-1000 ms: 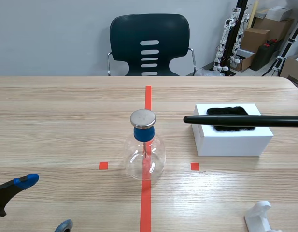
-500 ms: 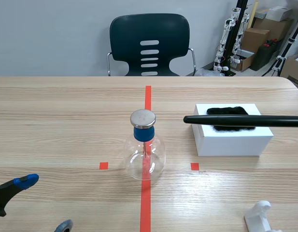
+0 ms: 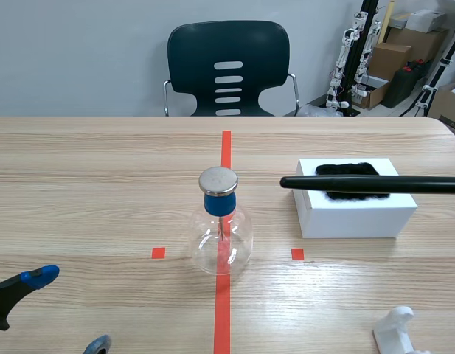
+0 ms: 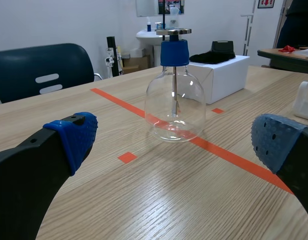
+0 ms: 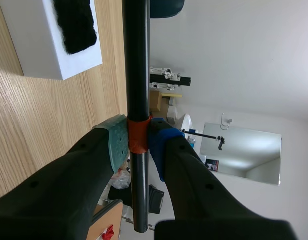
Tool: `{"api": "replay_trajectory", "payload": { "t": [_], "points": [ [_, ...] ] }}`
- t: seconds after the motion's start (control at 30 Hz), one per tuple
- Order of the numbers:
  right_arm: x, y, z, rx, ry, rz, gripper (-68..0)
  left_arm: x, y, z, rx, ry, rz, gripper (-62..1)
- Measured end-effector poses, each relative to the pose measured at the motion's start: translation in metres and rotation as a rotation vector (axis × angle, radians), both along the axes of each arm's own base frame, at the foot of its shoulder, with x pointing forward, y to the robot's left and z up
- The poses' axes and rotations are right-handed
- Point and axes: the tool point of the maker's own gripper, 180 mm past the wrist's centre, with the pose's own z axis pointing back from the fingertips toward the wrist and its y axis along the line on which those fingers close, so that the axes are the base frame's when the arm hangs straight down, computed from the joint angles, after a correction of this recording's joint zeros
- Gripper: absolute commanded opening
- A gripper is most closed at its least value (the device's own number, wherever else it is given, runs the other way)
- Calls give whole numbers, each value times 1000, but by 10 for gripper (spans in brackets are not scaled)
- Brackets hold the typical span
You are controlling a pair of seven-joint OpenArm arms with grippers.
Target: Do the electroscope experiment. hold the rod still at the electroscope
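On a wooden table (image 3: 102, 177), a black rod (image 3: 371, 184) is held level, its tip near an electroscope (image 3: 220, 228).
The electroscope is a clear round flask with a blue stopper and a flat metal disc (image 3: 217, 180) on top, standing on a strip of red tape at the middle of the table. The rod comes in from the right at about the height of the disc, and its tip is beside the disc with a gap between them. The right arm's fingers (image 5: 116, 145) pinch the rod at an orange-red band. Under the rod sits a white box (image 3: 356, 214) with a black furry cloth (image 3: 349, 171) on its top. The left arm's fingers (image 4: 69, 145) are spread wide and hold nothing, low at the table's near left edge, with the electroscope ahead of them. A dark chair (image 3: 227, 66) stands beyond the far edge.
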Motion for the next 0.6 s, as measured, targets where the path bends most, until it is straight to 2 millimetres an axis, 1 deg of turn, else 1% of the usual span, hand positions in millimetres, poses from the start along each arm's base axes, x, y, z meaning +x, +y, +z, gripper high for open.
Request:
{"api": "replay_trajectory", "payload": {
  "t": [0.6],
  "points": [
    [0,0,0,0,0,0,-662,0,0,0,0,0,0,14]
  ]
}}
